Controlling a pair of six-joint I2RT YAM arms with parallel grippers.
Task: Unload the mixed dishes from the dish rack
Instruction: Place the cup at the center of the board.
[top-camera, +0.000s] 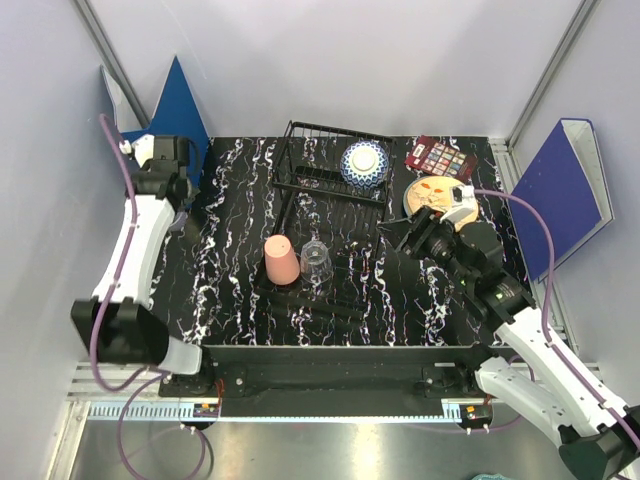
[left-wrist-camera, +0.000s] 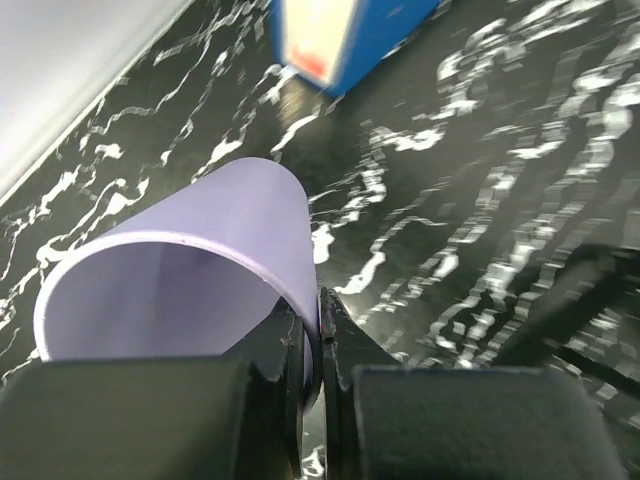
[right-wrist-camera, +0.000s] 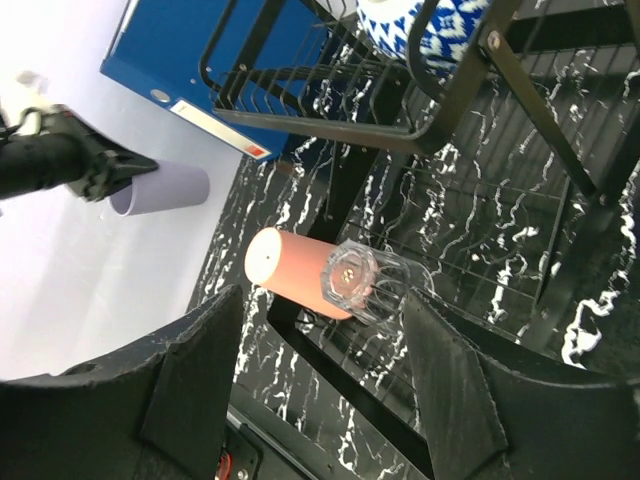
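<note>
My left gripper is shut on the wall of the lavender cup, held on its side high over the table's far left. The right wrist view also shows that cup. The black wire dish rack holds the blue-and-white bowl in its raised part. The salmon-pink cup and the clear glass cup stand upside down on its flat tray. My right gripper is open and empty to the right of the rack, facing both cups. The cream orange-patterned plate lies on the table behind it. No white plate is in view.
A dark red palette lies at the back right. One blue binder leans at the back left, close to my left gripper, and another stands off the right edge. White walls close in the left side.
</note>
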